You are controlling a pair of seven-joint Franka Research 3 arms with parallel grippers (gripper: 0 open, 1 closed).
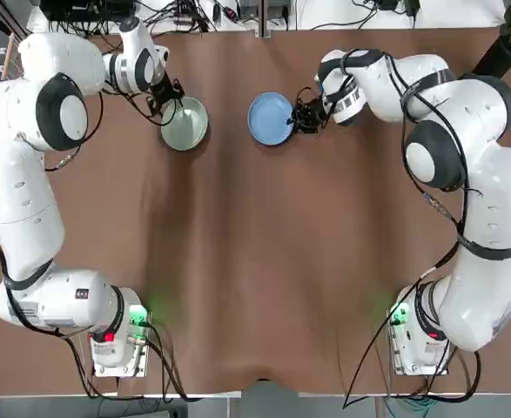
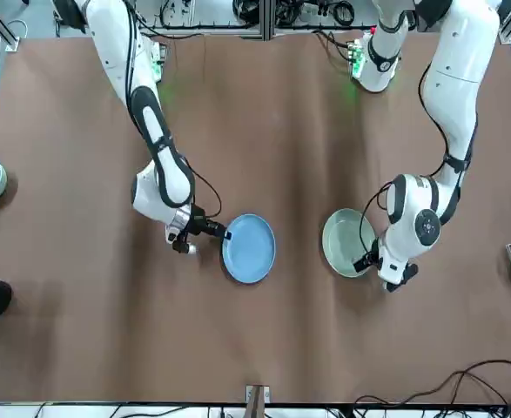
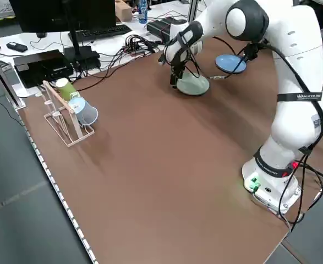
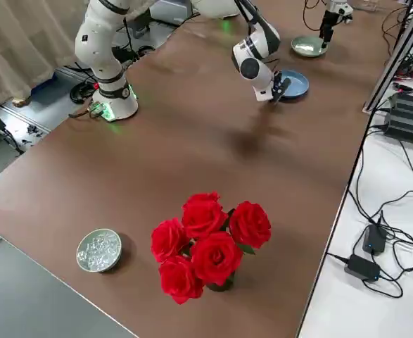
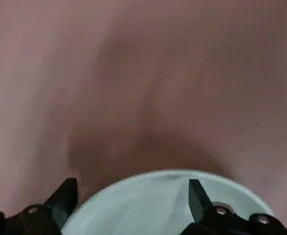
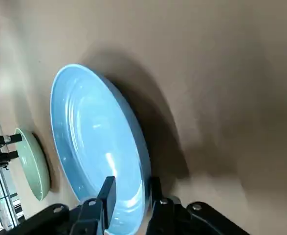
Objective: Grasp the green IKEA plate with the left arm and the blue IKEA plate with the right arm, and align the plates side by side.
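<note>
Right end effector (image 6: 132,182), clamped on the rim of the blue plate (image 6: 97,142) above the counter (image 2: 264,348); left end effector (image 5: 133,185), fingers apart at the green plate (image 5: 153,210), best closed squarely across its rim before both plates are brought level, edges just beside each other.

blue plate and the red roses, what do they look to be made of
The blue plate looks like glazed ceramic, though glossy plastic is possible: smooth, even colour with crisp bright highlights. The red roses are probably artificial, likely fabric: evenly saturated, matt petals, all about equally open, but real flowers can't be ruled out.
</note>
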